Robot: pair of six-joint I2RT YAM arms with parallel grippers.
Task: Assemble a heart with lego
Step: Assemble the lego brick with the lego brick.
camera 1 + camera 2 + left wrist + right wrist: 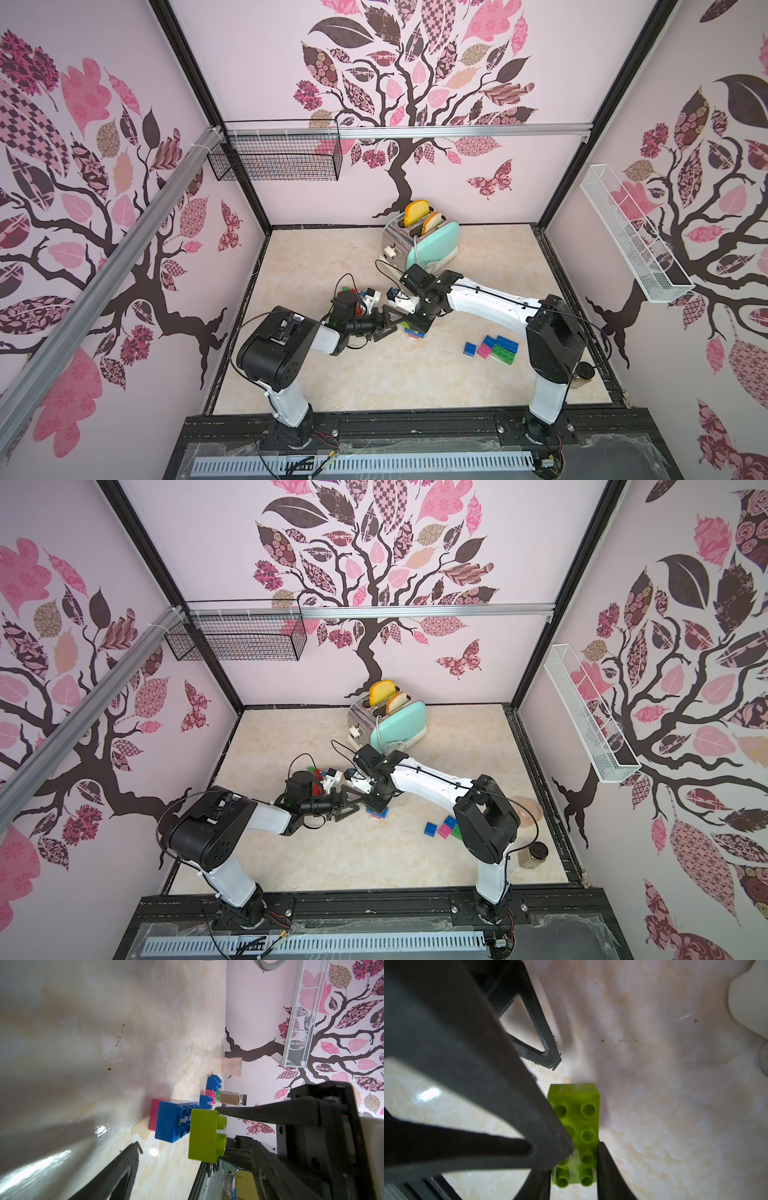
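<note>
My right gripper (576, 1165) is shut on a lime lego brick (577, 1126), its fingers on the two long sides near one end. It holds the brick (205, 1136) just above the table beside a blue brick (174, 1120) stacked on a pink one (154, 1113). My left gripper (180, 1150) is open around the lime brick. One of its fingers (508, 1115) lies across the studs, the other (126, 1167) stands apart near the table. In both top views the grippers meet mid-table (402, 325) (360, 803). Loose blue, pink and green bricks (494, 349) lie to the right.
A mint toaster (428, 245) holding bread stands at the back. More bricks (351, 291) lie behind my left wrist. A spice jar (534, 854) and a pink glass (231, 1067) stand near the right wall. Wire baskets hang on the back wall (278, 160) and the right wall (631, 241).
</note>
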